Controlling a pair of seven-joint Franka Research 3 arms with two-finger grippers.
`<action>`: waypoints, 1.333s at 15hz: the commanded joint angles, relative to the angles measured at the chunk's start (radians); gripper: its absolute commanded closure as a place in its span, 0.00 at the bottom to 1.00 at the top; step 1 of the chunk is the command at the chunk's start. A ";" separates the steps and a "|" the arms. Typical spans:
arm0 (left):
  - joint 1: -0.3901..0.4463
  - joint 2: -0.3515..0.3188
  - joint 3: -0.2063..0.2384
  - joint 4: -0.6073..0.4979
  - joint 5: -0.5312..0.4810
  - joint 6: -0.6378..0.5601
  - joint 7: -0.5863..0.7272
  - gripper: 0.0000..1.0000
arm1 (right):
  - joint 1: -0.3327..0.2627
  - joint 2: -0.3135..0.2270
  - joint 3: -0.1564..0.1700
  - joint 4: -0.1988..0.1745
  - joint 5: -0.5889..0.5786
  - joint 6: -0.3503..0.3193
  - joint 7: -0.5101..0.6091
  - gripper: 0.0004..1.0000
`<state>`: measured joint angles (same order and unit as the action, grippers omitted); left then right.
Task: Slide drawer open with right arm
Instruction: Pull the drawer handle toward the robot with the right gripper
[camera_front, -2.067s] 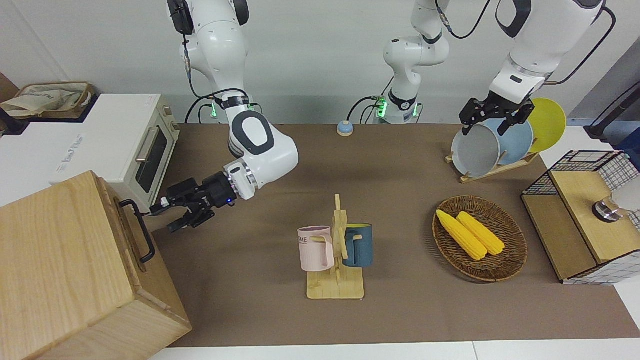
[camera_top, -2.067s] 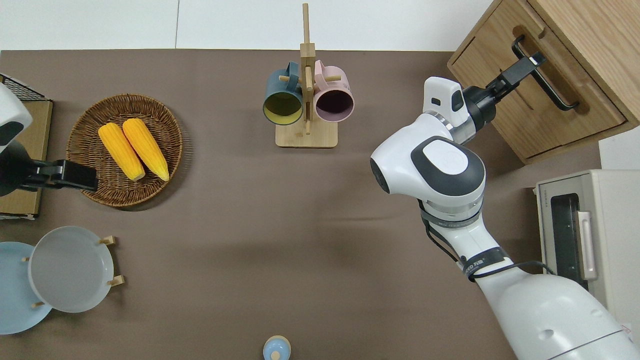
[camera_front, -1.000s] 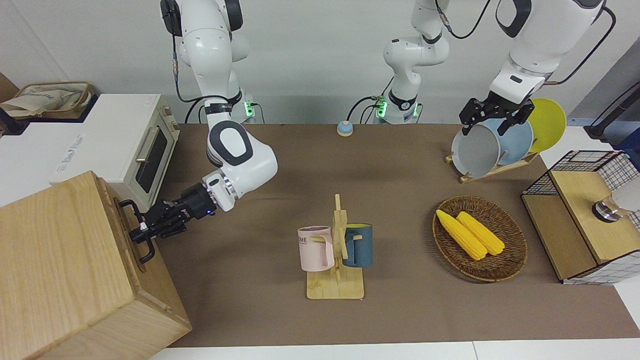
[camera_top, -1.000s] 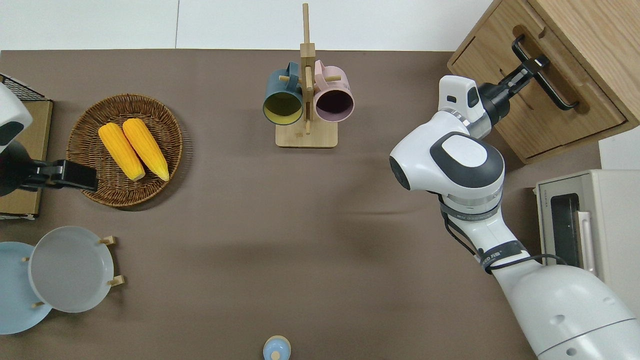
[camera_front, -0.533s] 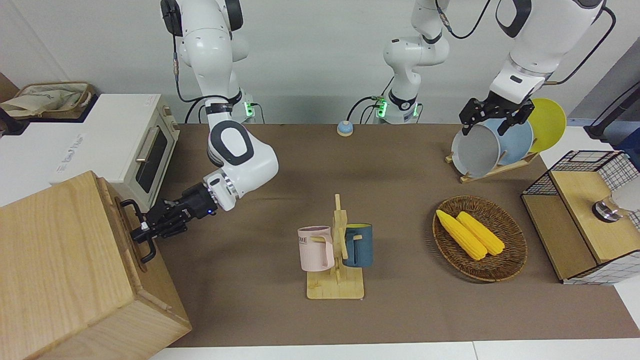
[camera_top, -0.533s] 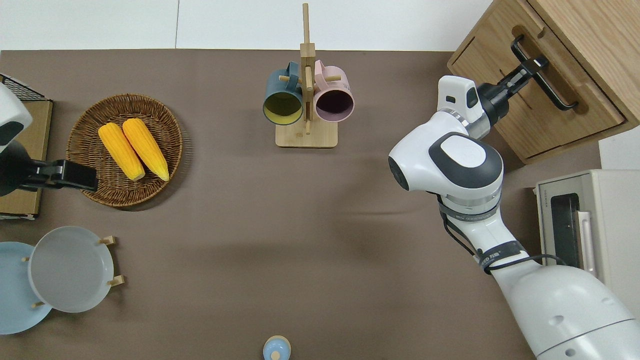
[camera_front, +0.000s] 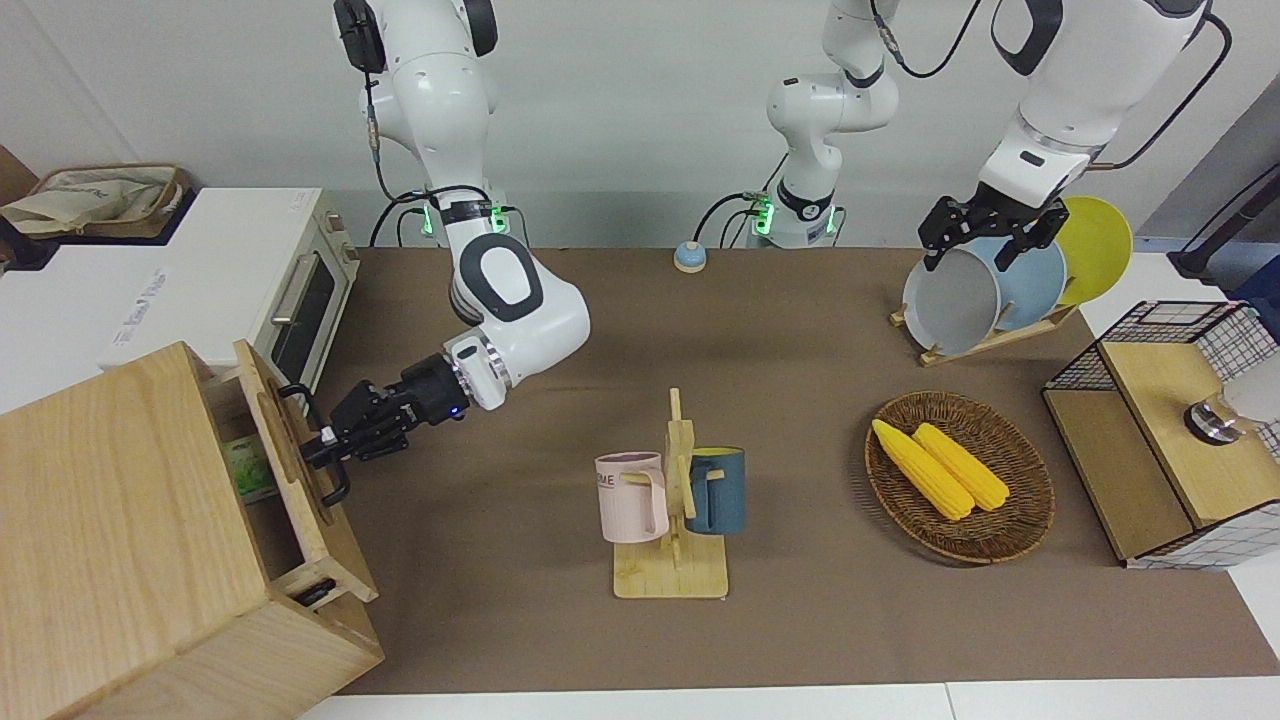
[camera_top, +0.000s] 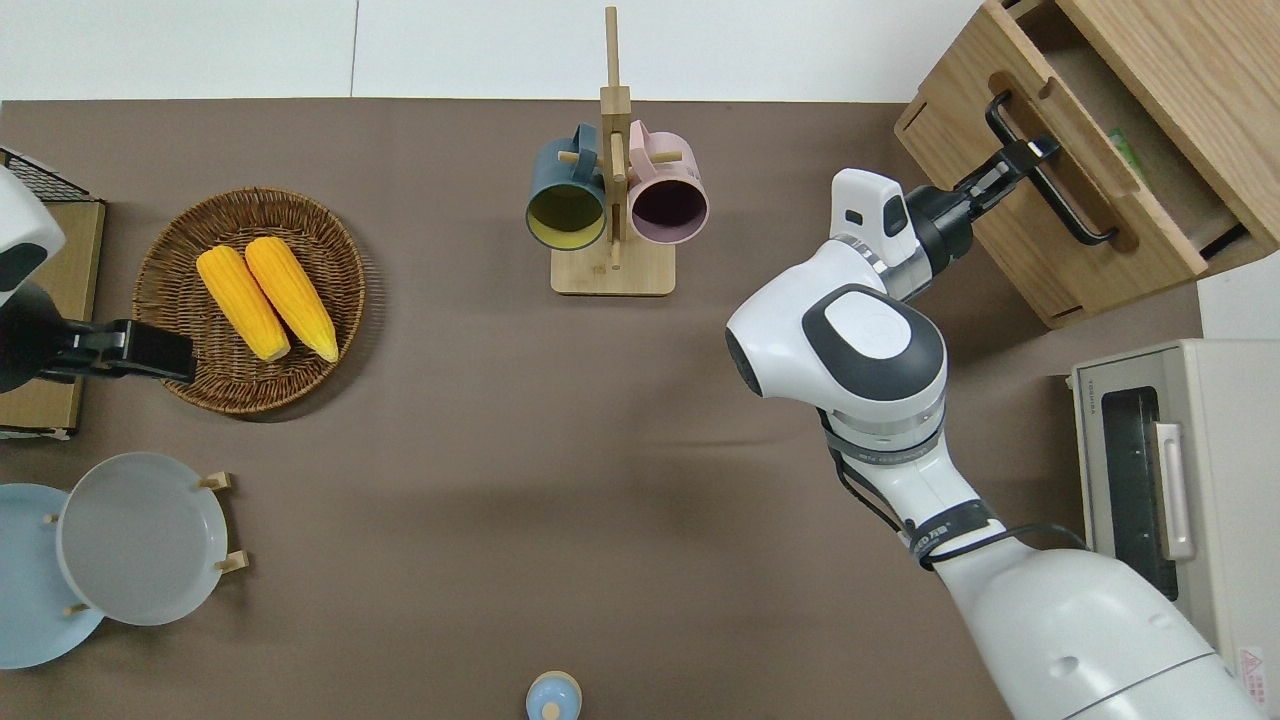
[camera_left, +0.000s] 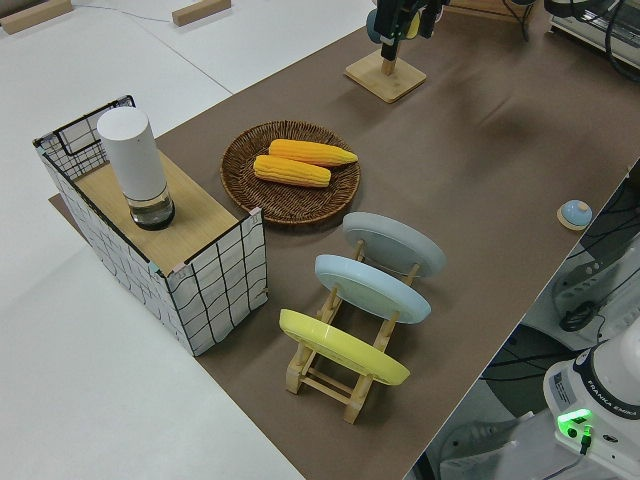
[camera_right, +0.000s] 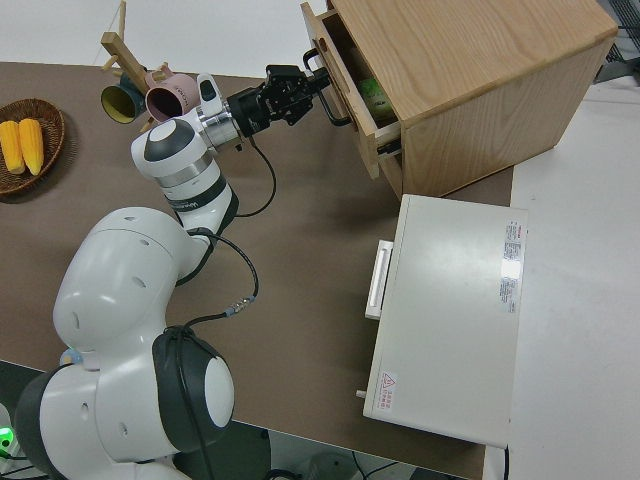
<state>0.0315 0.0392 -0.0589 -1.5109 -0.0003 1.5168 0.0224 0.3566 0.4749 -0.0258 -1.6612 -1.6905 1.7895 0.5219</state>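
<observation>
The wide, shallow light-wood drawer stands partly pulled out of the large pale wooden box at the right arm's end of the table, a green item visible inside. The right arm's black two-finger gripper is closed on the drawer's black metal bar handle. The white toaster oven sits beside the box, nearer the robots. The wooden mug rack lies toward the table's middle from the box. The left arm is parked.
</observation>
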 joint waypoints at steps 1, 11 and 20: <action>0.005 0.011 -0.007 0.026 0.017 -0.020 0.010 0.00 | 0.024 -0.013 0.072 0.009 0.026 -0.047 -0.017 1.00; 0.005 0.011 -0.007 0.026 0.017 -0.020 0.010 0.01 | 0.148 -0.010 0.096 0.017 0.107 -0.168 -0.028 1.00; 0.005 0.011 -0.007 0.024 0.017 -0.020 0.010 0.01 | 0.231 -0.009 0.098 0.021 0.143 -0.260 -0.033 1.00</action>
<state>0.0315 0.0392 -0.0589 -1.5109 -0.0003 1.5168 0.0224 0.5530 0.4660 0.0657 -1.6649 -1.5408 1.5271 0.5214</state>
